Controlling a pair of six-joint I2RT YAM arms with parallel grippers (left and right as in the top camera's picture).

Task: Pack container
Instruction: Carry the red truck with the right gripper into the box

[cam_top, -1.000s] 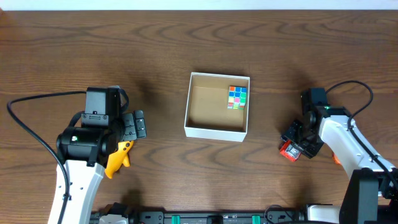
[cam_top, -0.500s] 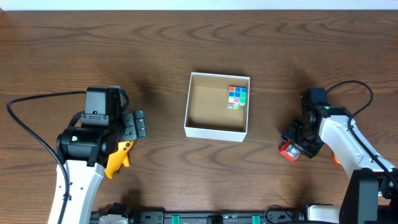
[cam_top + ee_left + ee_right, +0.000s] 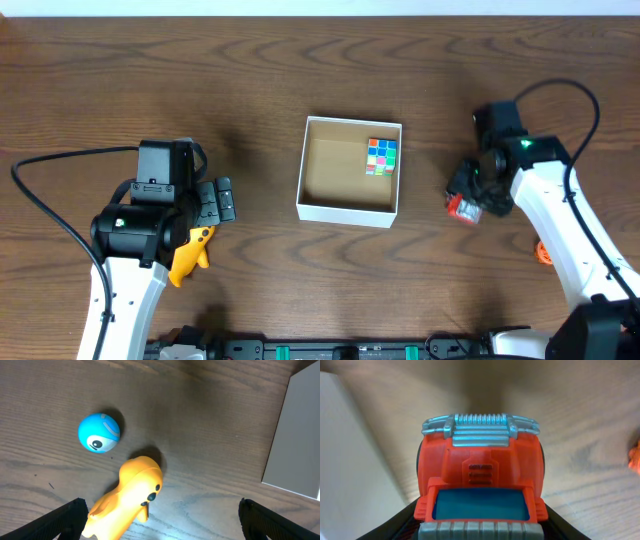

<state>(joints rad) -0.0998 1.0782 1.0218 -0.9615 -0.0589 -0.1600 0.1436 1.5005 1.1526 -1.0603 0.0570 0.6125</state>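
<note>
Fingers (image 3: 67, 517) on the left gripper (image 3: 216, 200) are spread wide and gripping nothing, out at the left of the overhead frame! Low in the left wrist view a yellow toy dog lies on the wooden table (image 3: 300, 60). Just up and left of it is a blue ball (image 3: 99, 433) with one painted eye, close to the dog but not touching.

Over to the right side, and the right gripper (image 3: 468, 197) is clamped on a red toy truck (image 3: 482, 472). The wrist view shows its silver grille up top and blue windscreen below, with dark fingers (image 3: 395, 527) hugging both flanks.

Dead centre of the overhead frame sits the container (image 3: 345, 211), white walls and brown floor, between the two arms and clear of both. Tucked in its upper right corner is a multicoloured cube (image 3: 381, 156). At lower right lies a small orange thing (image 3: 541, 250), too small to identify.
</note>
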